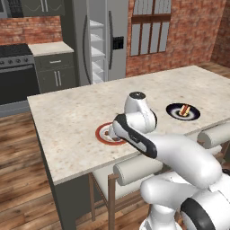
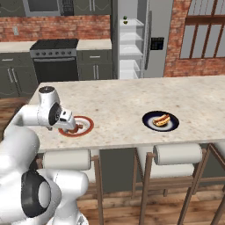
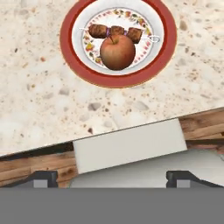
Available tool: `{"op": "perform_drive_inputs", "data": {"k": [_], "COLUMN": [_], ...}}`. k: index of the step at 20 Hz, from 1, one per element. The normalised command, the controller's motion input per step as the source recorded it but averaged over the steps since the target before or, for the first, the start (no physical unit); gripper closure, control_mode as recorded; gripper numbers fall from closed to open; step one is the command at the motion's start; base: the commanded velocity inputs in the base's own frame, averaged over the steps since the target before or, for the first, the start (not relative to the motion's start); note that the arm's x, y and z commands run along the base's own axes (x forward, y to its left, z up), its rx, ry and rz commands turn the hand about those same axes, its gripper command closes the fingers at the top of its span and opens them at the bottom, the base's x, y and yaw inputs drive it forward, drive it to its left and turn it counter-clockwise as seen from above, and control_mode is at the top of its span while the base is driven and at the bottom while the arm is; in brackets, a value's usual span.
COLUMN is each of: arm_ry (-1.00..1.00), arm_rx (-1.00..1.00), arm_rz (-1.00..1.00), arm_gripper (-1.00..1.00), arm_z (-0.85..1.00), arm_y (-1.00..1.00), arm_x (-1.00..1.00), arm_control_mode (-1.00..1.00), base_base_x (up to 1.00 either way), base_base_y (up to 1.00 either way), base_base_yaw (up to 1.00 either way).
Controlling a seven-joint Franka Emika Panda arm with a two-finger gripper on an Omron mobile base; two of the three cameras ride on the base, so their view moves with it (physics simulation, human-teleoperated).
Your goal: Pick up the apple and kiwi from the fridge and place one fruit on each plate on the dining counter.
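The red apple (image 3: 117, 52) rests on the white plate with the red rim (image 3: 65, 39), against a skewer of browned meat. My gripper (image 3: 113, 179) hangs open above the counter's near edge, clear of the apple, with nothing between its fingertips. In the right base view the gripper (image 2: 71, 127) hovers at the near side of that plate (image 2: 85, 125) on the dining counter (image 2: 118, 101). The glossy black plate (image 2: 161, 121) holds a hot dog further right. A small green kiwi (image 2: 125, 20) sits on an upper shelf of the open fridge (image 2: 132, 48).
White-backed stools (image 2: 176, 154) stand along the counter's near side, one right under the hand (image 3: 127, 146). A stove (image 2: 55, 57) and dark cabinets line the back wall. My own arm hides part of the red-rimmed plate (image 1: 102, 133) in the left base view.
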Motion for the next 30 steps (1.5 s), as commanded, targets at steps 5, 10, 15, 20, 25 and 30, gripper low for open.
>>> {"op": "perform_drive_inputs", "data": {"k": [5, 10, 15, 20, 25, 30], "arm_ry": [0.0, -0.02, -0.08, -0.08, 0.0, -0.01], "arm_rx": [-0.01, 0.0, 0.15, 0.03, -0.07, -0.01], "arm_rz": [0.0, 0.0, 0.0, 0.01, 0.01, -0.01], "arm_gripper": [-1.0, -1.0, -1.0, -1.0, -1.0, -1.0], "arm_z": [0.98, 0.7, 0.13, 0.32, 0.37, -0.01], "arm_y": [-0.17, -0.26, -0.58, -0.21, -0.01, -0.01], "arm_x": [-0.72, -1.0, -0.88, -0.82, -0.32, 0.0], "arm_control_mode": [-1.0, -1.0, -1.0, -1.0, -1.0, -1.0], "base_base_x": [0.0, 0.0, 0.0, 0.0, 0.0, 0.0], "base_base_y": [0.0, 0.0, 0.0, 0.0, 0.0, 0.0], "base_base_yaw": [0.0, 0.0, 0.0, 0.0, 0.0, 0.0]}}
